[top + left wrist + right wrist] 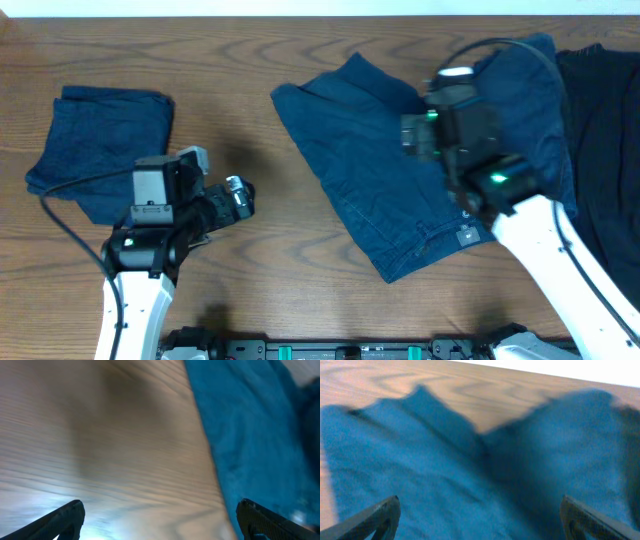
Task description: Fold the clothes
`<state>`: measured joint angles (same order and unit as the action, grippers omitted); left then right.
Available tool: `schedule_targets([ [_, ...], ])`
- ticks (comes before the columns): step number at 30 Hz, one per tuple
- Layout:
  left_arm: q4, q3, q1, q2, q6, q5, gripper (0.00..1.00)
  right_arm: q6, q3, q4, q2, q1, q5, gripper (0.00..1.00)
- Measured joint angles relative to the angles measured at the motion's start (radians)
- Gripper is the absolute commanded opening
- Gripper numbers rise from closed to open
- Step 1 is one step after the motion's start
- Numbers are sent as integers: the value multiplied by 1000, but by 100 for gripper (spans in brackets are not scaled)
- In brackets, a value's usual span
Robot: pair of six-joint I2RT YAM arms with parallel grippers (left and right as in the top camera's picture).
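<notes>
Favours the right end effector point(480, 510), wide and empty directly over the spread shorts point(360, 170), legs pointing ahead of it; left end effector point(159, 510), equally wide, over bare surface point(250, 260) beside them.

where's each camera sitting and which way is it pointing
overhead: above the table, facing straight down; left arm, right arm, folded shorts, spread shorts.
left wrist: on left arm, facing across bare wood to the spread shorts; left hand at the bottom.
right wrist: on right arm, low over the spread shorts toward the far edge; right hand at the bottom.
shared: all three show the spread shorts.
</notes>
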<state>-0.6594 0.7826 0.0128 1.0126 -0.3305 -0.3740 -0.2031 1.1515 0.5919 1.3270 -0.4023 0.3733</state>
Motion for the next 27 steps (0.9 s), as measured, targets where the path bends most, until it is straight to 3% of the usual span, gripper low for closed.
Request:
schedule_targets([
  [12, 56, -2, 333, 290, -318, -92, 99, -33, 0, 153, -74, 193, -51, 99],
  [21, 397, -5, 637, 531, -533, -99, 99, -36, 0, 191, -75, 209, -84, 99],
  [27, 573, -2, 741, 653, -689, -110, 99, -36, -1, 202, -75, 209, -91, 99],
])
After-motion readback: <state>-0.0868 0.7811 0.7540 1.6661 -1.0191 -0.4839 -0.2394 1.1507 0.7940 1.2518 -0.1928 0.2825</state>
